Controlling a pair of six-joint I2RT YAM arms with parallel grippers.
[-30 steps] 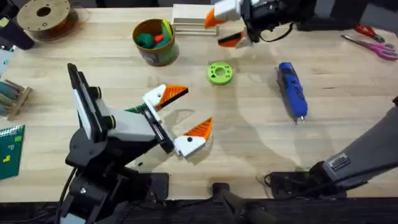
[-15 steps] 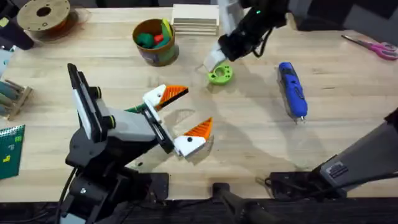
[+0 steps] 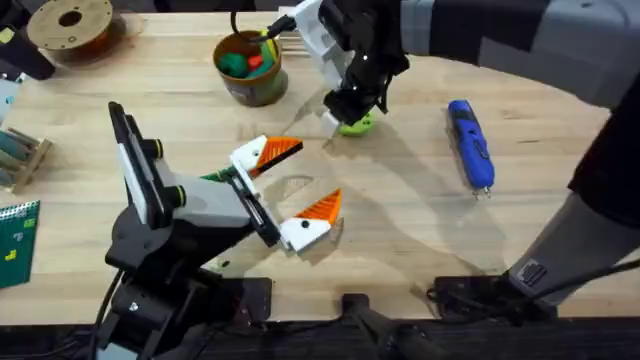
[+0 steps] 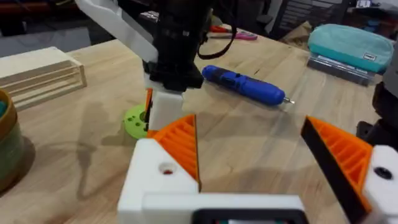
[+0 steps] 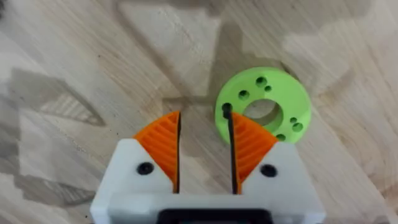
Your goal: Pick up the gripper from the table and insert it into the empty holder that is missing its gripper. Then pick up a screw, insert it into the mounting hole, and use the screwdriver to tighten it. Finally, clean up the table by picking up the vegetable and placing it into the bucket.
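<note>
The right arm reaches across the table, and my right gripper [image 3: 341, 119] points down at the lime-green ring disc [image 3: 356, 124]. In the right wrist view its orange pads [image 5: 163, 146] stand a narrow gap apart, open [image 5: 204, 127], beside a small black screw [image 5: 227, 110] at the disc's [image 5: 264, 102] rim. The blue screwdriver [image 3: 470, 143] lies to the right. The bucket [image 3: 248, 75] stands at the back with green and red vegetables inside. My left gripper [image 3: 312, 175] rests open near the front, an orange wedge on both fingers. The loose gripper and the empty holder are out of view.
A filament spool [image 3: 70, 25] sits at the back left, a wooden rack [image 3: 20, 158] and a green board [image 3: 15, 240] at the left edge. A teal case [image 4: 351, 43] lies beyond the screwdriver [image 4: 245, 84]. Something green [image 3: 213, 176] peeks from behind the left wrist.
The right arm has swung from the back of the table down and left onto the green ring disc, its fingers drawn closer together. The left arm has not moved.
</note>
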